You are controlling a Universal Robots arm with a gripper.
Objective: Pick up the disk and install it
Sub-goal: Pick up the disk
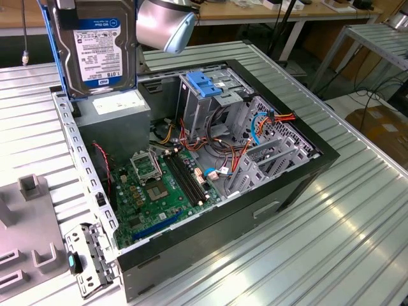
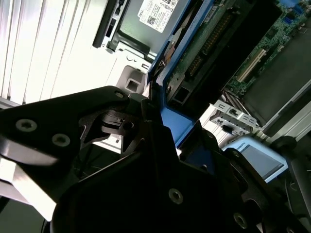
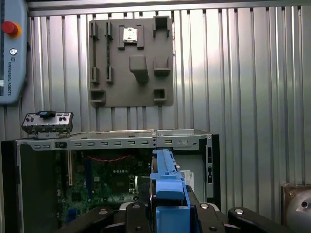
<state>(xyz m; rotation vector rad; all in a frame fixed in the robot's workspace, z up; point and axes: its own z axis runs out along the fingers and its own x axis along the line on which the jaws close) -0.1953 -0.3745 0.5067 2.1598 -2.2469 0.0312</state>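
Note:
The disk point(image 1: 102, 48), a dark drive with a white-and-blue label and blue side rails, hangs upright in the air at the exterior view's upper left, above the grey power-supply box point(image 1: 118, 115). My gripper point(image 1: 95, 4) is shut on it from above, mostly cut off by the frame edge. In the first wrist view the disk point(image 3: 167, 187) shows edge-on with its blue rail, between the black fingers of my gripper point(image 3: 167, 216), over the open case. In the second wrist view the disk's green circuit side point(image 2: 204, 43) faces the camera, held by my gripper point(image 2: 170, 131).
The open computer case point(image 1: 306, 172) lies on the ribbed metal table. Inside are the motherboard point(image 1: 159, 191), bundled cables and a metal drive cage topped by a blue bracket point(image 1: 205, 84). A grey fixture plate point(image 3: 131, 63) lies beside the case, and a pendant point(image 3: 12, 48) beyond it.

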